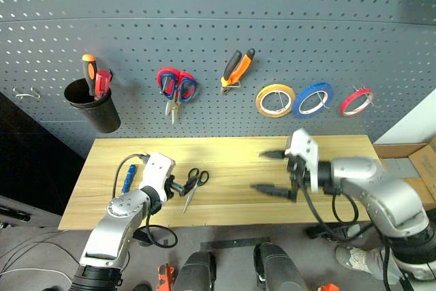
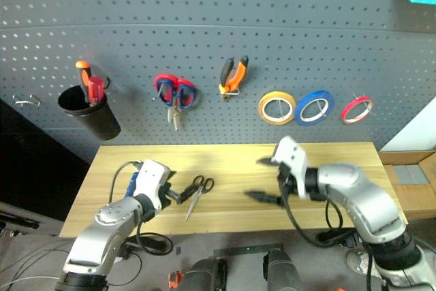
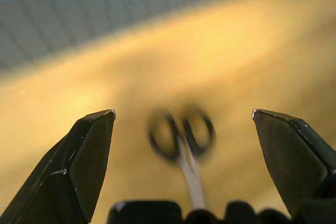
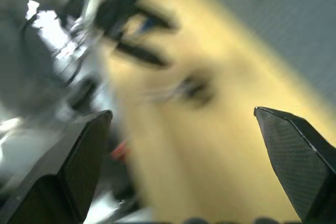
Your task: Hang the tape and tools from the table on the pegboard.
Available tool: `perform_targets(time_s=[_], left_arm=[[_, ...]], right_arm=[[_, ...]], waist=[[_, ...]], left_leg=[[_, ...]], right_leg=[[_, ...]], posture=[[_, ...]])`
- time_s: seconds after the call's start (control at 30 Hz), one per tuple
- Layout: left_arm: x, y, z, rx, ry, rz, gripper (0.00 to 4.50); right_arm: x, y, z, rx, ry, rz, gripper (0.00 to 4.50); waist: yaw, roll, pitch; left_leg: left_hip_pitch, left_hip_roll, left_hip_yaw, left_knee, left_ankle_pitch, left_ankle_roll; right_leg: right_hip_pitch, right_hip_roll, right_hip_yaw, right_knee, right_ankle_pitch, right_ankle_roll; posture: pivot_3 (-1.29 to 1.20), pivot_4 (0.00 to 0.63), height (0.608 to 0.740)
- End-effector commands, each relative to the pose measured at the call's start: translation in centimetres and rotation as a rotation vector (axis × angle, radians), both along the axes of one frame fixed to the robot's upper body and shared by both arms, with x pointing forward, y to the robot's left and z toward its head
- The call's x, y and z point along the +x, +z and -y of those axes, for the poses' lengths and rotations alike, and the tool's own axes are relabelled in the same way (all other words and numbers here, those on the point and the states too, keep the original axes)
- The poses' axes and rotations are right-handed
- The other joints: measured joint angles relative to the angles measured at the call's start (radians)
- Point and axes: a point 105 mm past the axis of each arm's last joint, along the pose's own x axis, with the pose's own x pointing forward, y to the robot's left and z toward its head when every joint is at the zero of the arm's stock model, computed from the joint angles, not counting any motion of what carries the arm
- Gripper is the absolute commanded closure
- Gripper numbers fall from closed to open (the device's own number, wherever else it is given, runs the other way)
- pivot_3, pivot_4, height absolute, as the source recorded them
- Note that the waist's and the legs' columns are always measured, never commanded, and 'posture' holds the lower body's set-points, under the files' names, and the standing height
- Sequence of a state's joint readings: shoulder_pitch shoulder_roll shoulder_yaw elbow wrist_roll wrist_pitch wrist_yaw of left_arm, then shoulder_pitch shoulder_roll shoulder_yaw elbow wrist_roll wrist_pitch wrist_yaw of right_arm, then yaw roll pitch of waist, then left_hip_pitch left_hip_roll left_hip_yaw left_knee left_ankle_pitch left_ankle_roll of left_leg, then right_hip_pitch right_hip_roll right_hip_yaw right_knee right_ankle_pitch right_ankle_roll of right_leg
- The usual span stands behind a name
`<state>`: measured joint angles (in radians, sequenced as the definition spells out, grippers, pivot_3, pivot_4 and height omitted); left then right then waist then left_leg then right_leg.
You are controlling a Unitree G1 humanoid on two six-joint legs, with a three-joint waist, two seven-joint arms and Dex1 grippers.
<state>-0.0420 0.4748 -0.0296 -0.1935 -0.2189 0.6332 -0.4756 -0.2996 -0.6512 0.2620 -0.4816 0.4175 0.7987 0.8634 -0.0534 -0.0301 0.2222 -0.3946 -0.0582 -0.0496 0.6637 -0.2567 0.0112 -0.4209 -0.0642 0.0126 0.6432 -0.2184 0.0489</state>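
Observation:
On the light wood table (image 1: 225, 151) lie small black-handled scissors (image 1: 194, 183) and, further left, a slim blue-handled screwdriver (image 1: 129, 177). My left gripper (image 1: 180, 187) hovers low just left of the scissors, open; in the left wrist view the scissors (image 3: 181, 135) lie between its spread fingers, untouched. My right gripper (image 1: 257, 170) hangs open and empty above the table's middle, pointing left. On the pegboard (image 1: 204, 25) hang the yellow tape (image 1: 275, 100) and the orange-and-black pliers (image 1: 237, 67).
Also on the pegboard are red-and-blue snips (image 1: 177, 86), a blue roll (image 1: 313, 98), a red roll (image 1: 356, 101) and a black cup (image 1: 93, 105) with orange and red screwdrivers. A cardboard box (image 1: 409, 161) stands past the table's right end.

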Motion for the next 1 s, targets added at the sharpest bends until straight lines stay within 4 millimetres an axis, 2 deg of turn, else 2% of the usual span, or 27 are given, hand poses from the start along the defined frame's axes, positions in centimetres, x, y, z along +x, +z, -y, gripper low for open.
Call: perform_targets(time_s=[0.03, 0.13, 0.2, 0.4, 0.6, 0.77, 0.87, 1.0], left_arm=[[-0.1, -0.2, -0.1, 0.071, 0.037, -0.073, 0.0], [-0.6, -2.4, 0.2, 0.141, 0.051, -0.202, 0.0], [-0.6, -3.0, 0.7, 0.155, 0.053, -0.231, 0.0], [0.1, -4.2, 2.4, 0.178, 0.068, -0.29, 0.0], [1.8, -5.8, 2.2, 0.177, 0.171, -0.331, 0.0], [2.7, -6.4, 2.1, 0.213, 0.202, -0.336, 0.0], [2.6, -6.7, 2.7, 0.219, 0.178, -0.36, 0.54], [2.1, -7.1, 2.4, 0.23, 0.198, -0.399, 1.95]], right_arm=[[1.1, -1.4, -0.7, -0.035, -0.073, 0.032, 0.02], [2.9, -3.2, -0.8, -0.066, -0.184, 0.068, 0.02], [3.3, -3.7, -1.1, -0.064, -0.21, 0.076, 0.02], [2.7, -3.9, -1.5, -0.056, -0.179, 0.082, 0.02], [1.1, -2.9, -2.0, 0.027, -0.1, 0.075, 0.02], [1.1, -2.6, -2.3, 0.038, -0.1, 0.086, 0.02], [1.2, -2.6, -2.3, 0.04, -0.104, 0.089, 0.0], [1.4, -2.4, -2.1, 0.036, -0.111, 0.096, 0.0]], waist=[[-0.002, 0.0, 0.0], [0.002, -0.001, -0.001], [0.004, -0.001, -0.001], [0.019, -0.001, -0.001], [0.021, -0.001, -0.001], [0.019, -0.001, -0.002], [0.02, 0.0, -0.003], [0.02, 0.0, -0.005]], left_leg=[[0.0, 0.0, 0.0, 0.0, 0.0, 0.0], [0.0, -0.001, 0.0, 0.001, 0.0, 0.0], [0.0, -0.001, 0.0, 0.001, 0.0, 0.0], [-0.002, -0.002, -0.001, 0.001, 0.0, -0.001], [-0.002, -0.002, -0.001, 0.001, 0.0, -0.001], [0.0, -0.002, -0.001, 0.001, 0.0, -0.001], [0.0, -0.002, -0.001, 0.001, 0.0, -0.001], [0.0, -0.002, -0.001, 0.001, 0.0, -0.001]], right_leg=[[0.0, 0.0, 0.0, 0.0, 0.0, 0.0], [0.0, 0.0, 0.0, 0.001, 0.001, -0.001], [0.0, 0.0, 0.0, 0.001, 0.003, -0.004], [-0.002, -0.002, 0.0, 0.001, 0.003, -0.004], [-0.001, -0.003, -0.001, 0.0, 0.003, -0.004], [0.001, -0.003, -0.001, 0.0, 0.003, -0.004], [0.001, -0.003, -0.001, 0.001, 0.003, -0.004], [0.001, -0.003, -0.001, 0.001, 0.003, -0.004]], posture=[[-0.09, 0.188, 0.74], [-0.09, 0.19, 0.74], [-0.09, 0.19, 0.74], [-0.1, 0.191, 0.74], [-0.11, 0.195, 0.74], [-0.11, 0.198, 0.74], [-0.12, 0.199, 0.74], [-0.12, 0.197, 0.74]])
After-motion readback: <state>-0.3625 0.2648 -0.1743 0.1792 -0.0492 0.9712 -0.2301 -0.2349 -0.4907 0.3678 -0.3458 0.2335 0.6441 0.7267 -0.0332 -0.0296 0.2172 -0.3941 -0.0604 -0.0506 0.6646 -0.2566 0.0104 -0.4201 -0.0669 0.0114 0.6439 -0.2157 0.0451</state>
